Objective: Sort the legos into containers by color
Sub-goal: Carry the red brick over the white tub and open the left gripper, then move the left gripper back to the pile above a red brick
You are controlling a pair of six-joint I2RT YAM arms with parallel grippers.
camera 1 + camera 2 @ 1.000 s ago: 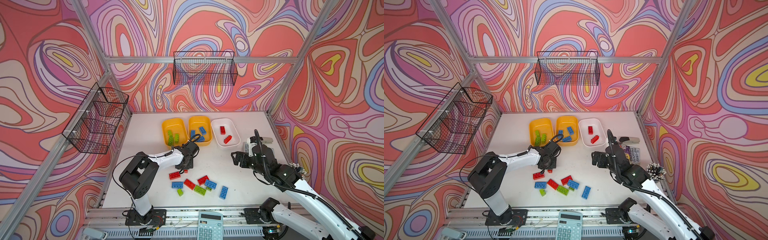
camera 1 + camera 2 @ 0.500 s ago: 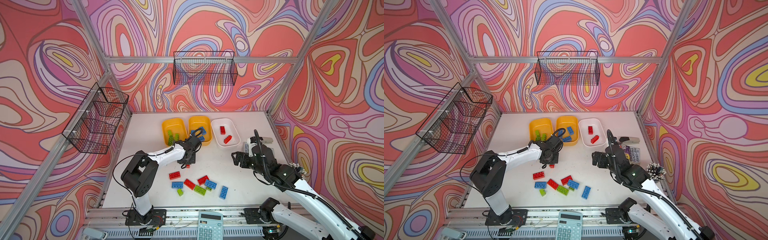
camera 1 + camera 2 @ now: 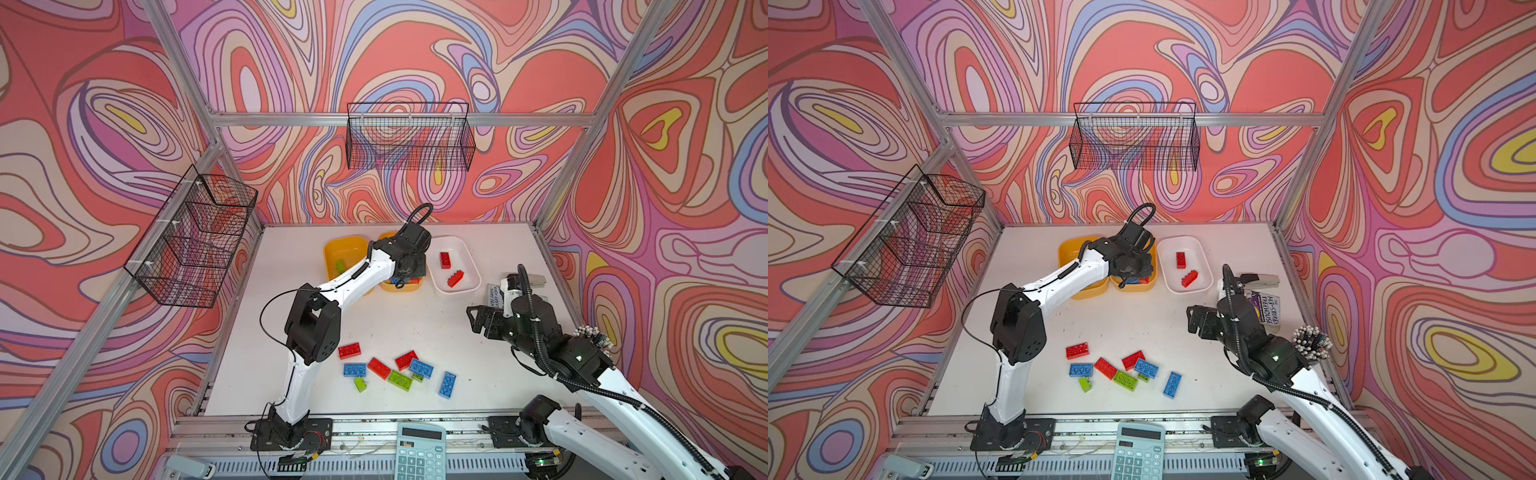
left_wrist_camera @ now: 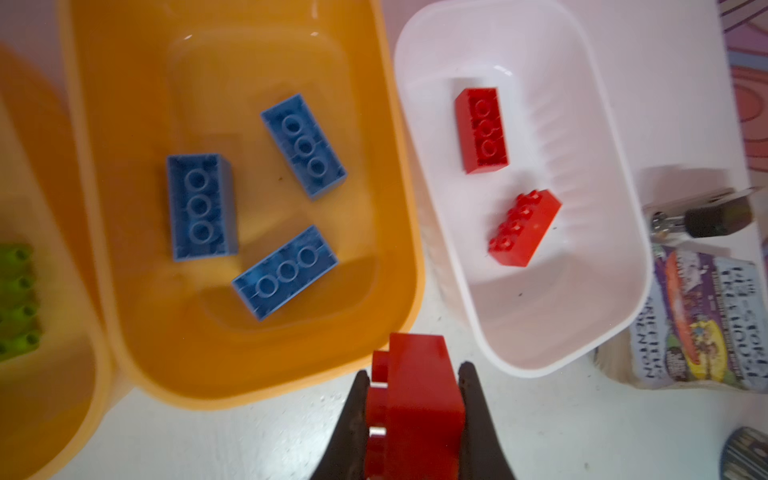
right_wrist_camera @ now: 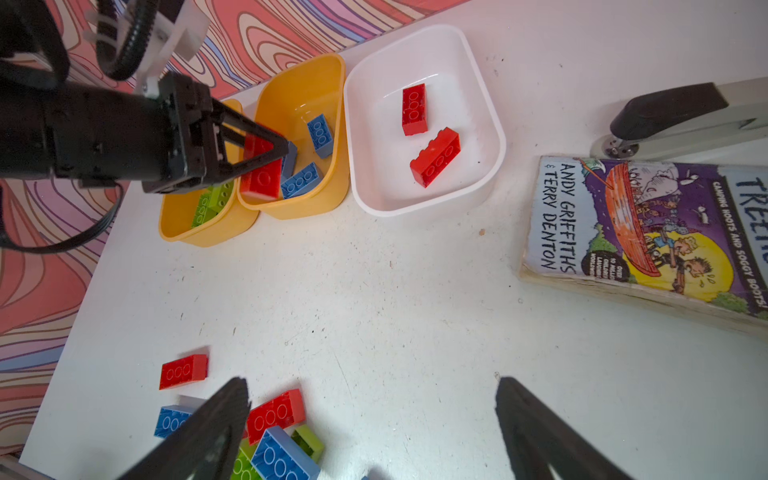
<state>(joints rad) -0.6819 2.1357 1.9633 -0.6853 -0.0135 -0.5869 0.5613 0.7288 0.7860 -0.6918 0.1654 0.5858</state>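
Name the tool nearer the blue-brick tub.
Left. The left tool, gripping a red brick, hovers at the rim of the blue-brick tub; the right tool hangs open, farther front.

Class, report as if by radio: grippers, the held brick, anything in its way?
Left gripper shut on red brick. Right gripper open, empty. White tub alongside; nothing seen blocking.

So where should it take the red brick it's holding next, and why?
Probably carry it sideways over the white tub. The left pincer grips a red brick by the rim of the middle yellow tub, which holds only blue bricks; the white tub holds two red ones.
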